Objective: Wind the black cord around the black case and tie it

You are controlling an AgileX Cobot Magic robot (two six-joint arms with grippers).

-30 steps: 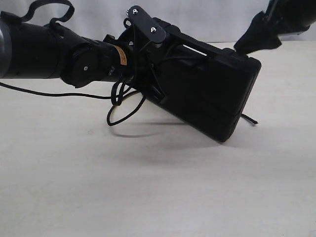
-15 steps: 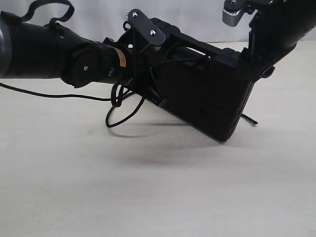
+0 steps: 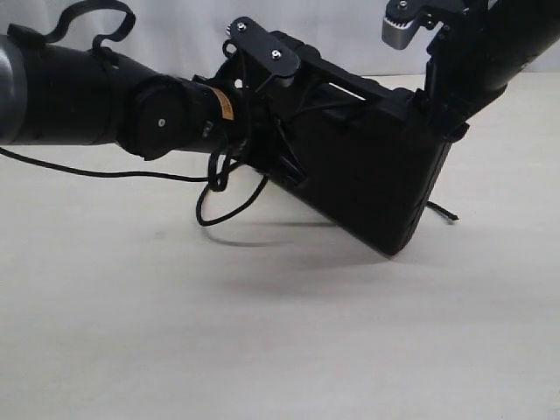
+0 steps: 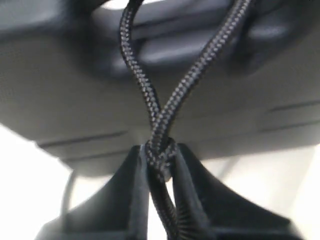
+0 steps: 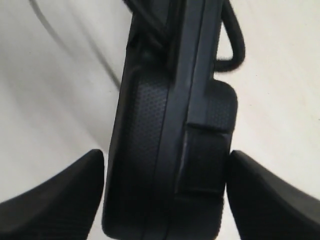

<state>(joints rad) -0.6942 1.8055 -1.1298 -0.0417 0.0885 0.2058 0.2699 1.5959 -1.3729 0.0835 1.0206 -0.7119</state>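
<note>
The black case (image 3: 367, 175) stands tilted, its lower right corner down near the table. The black cord (image 3: 229, 210) crosses its lid and hangs in a loop below its left end; a frayed tip (image 3: 448, 215) pokes out behind the right end. My left gripper (image 3: 278, 122) presses against the case's left side, shut on the cord (image 4: 150, 100) where two strands cross just off the case (image 4: 60, 90). My right gripper (image 3: 437, 105) is open at the upper right corner. Its fingers (image 5: 50, 200) straddle the case's edge (image 5: 150, 125), and a cord loop (image 5: 235, 45) lies beyond.
A thin black strand (image 3: 87, 171) trails left across the pale table (image 3: 280, 350) under the left arm (image 3: 79, 96). A pale wall rises behind the table's far edge.
My right gripper came down from the upper right and now straddles the case's upper right corner. The left arm shifted slightly right, the hanging cord loop with it.
</note>
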